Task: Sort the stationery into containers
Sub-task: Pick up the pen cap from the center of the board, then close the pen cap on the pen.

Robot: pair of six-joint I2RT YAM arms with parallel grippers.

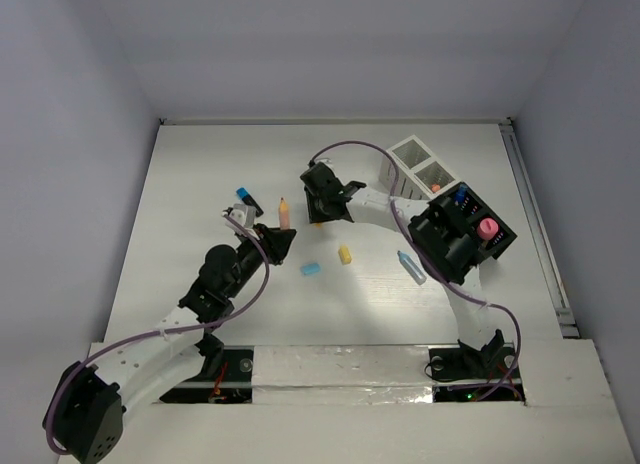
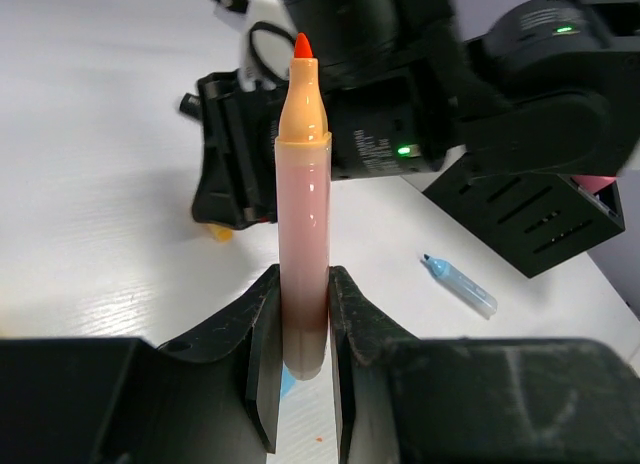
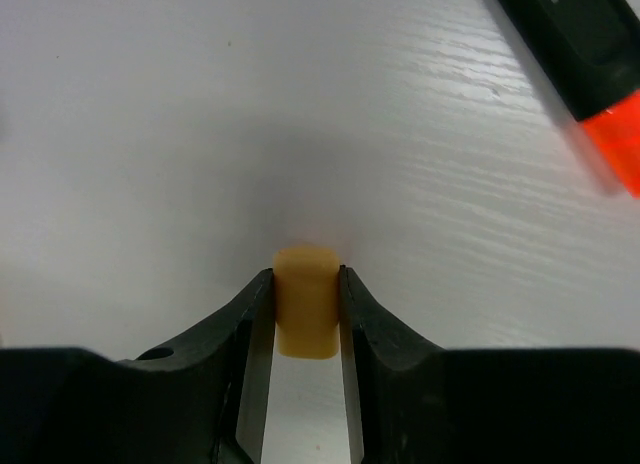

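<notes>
Looking at the peach marker (image 2: 303,184) first: round barrel, smooth glossy plastic, a paler orange collar and a bright orange-red felt tip at the far end. The left claw (image 2: 304,279) is clamped tight on the lower barrel, with the tip pointing away from the claw. In the top view it sits a bit left of the middle of the table (image 1: 190,164), which is white with a faint wood-grain pattern.

The right claw (image 3: 305,276) has its two black fingers pressed flat against both sides of the peach marker's orange-yellow cap (image 3: 305,304). It's stubby, matte and kinda rubbery-looking with a rounded top. It's right down at the tabletop and I can't tell if it's lifted at all. A black marker with an orange cap (image 3: 590,54) lies nearby, blurry in the corner of the right wrist view.

Count from the top view, four loose bits on the table:
- one blue-capped black marker (image 1: 243,194)
- one pale blue block (image 1: 310,269)
- one yellow piece (image 1: 345,254)
- one pale blue marker (image 1: 411,267)

On the right side there's a joined row of slatted square boxes. There are two white boxes (image 1: 408,144), then the black boxes (image 1: 503,242), but the arm covers part of those so I can't count them. One pink cylinder (image 1: 487,227) stands in a black one.
</notes>
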